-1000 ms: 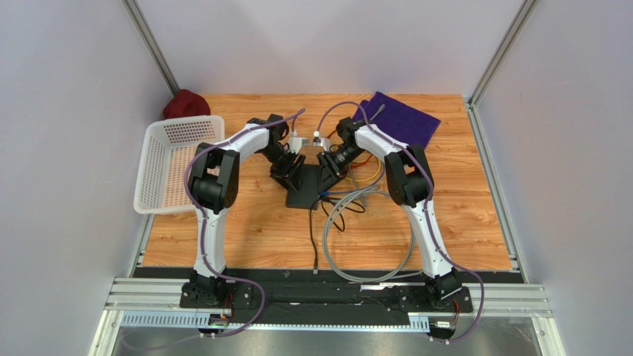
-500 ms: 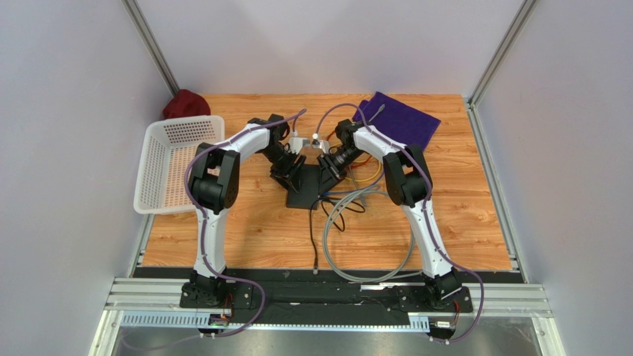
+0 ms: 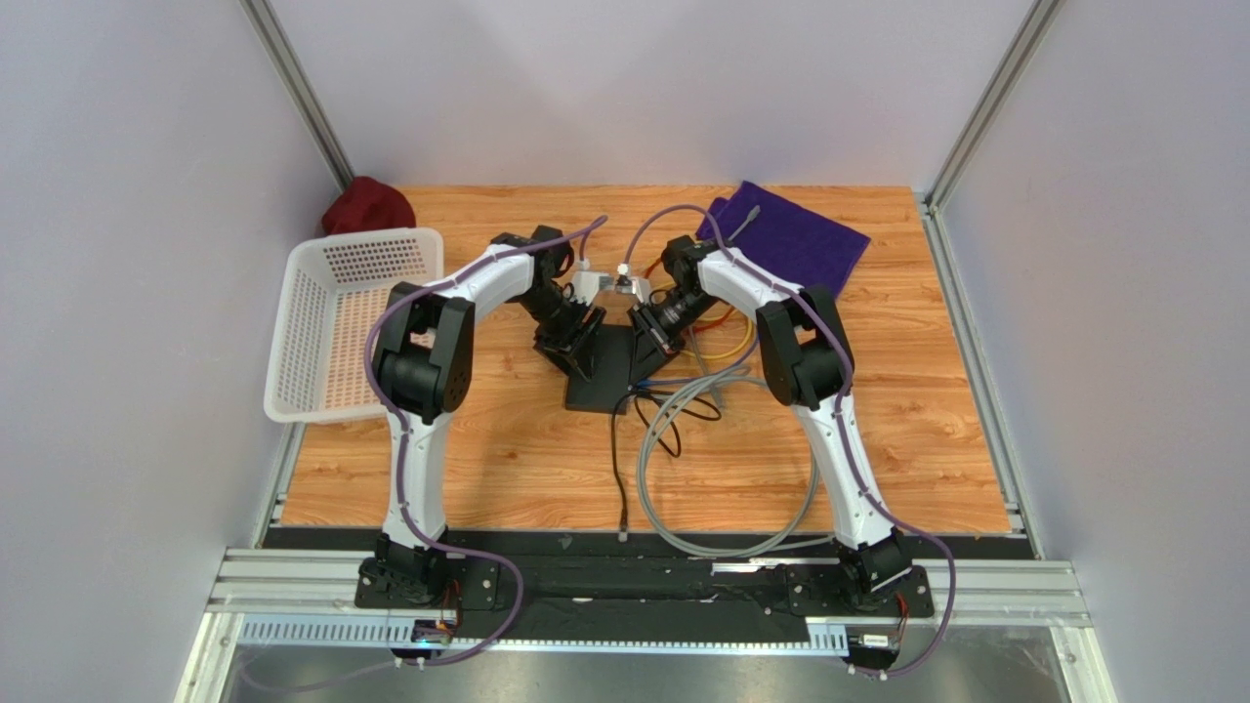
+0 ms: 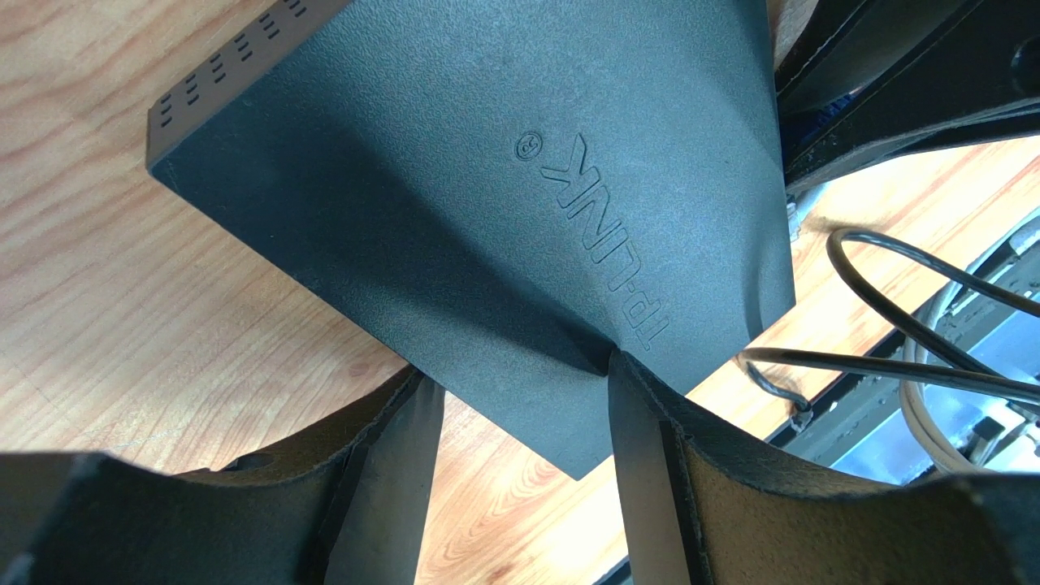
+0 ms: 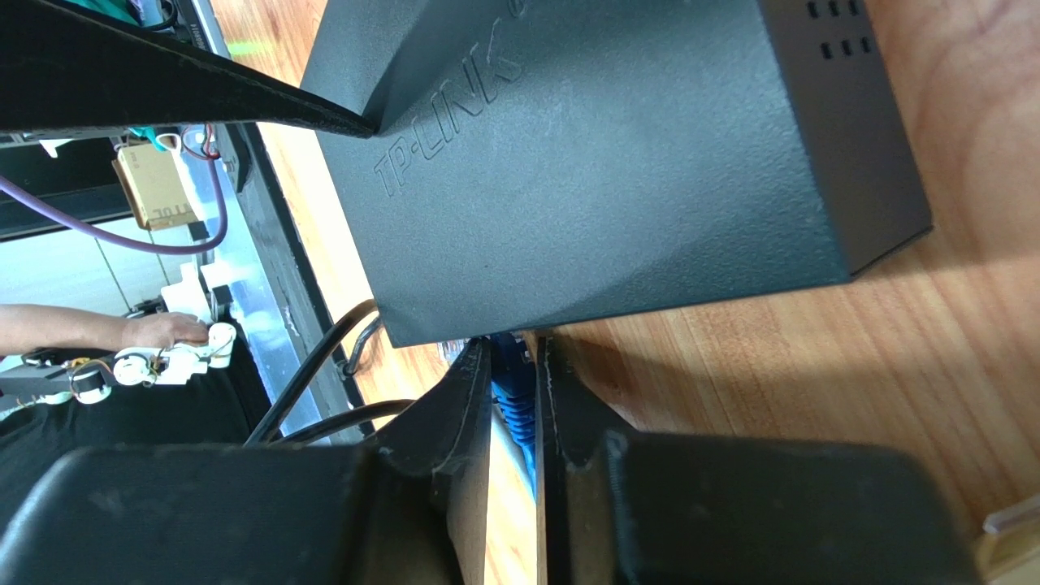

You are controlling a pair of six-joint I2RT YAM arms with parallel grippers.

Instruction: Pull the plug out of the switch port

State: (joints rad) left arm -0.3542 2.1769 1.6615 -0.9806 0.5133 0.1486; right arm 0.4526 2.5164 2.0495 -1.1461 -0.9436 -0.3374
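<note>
Top external view: the switch [image 3: 599, 375] lies flat on the wooden worktop [image 3: 484, 454], roughly in the middle and turned so one side faces the near edge. The left arm [image 3: 418, 366] and right arm [image 3: 800, 359] both rise from their bases, elbows pushed outward, then fold inward so the wrists come down on the switch from either side, kinda like tongs. From the left wrist cam, the left tool [image 4: 519, 372] straddles one corner of the switch, one finger against each edge, but it's still part open around that corner with the TP-LINK logo on top in plain sight. From the right wrist cam, the right tool [image 5: 513, 345] sits low at the switch's side face, fingers nearly together with the blue plug [image 5: 514, 402] pinched between them. The plug is right up against the box, just under its top edge. Honestly I can't tell from here whether it's seated in the port or not. Off to the side there's a white mesh basket [image 3: 352, 315] hanging over the left edge of the worktop, and a purple cloth [image 3: 792, 235] at the far right corner, both well apart from the switch.
</note>
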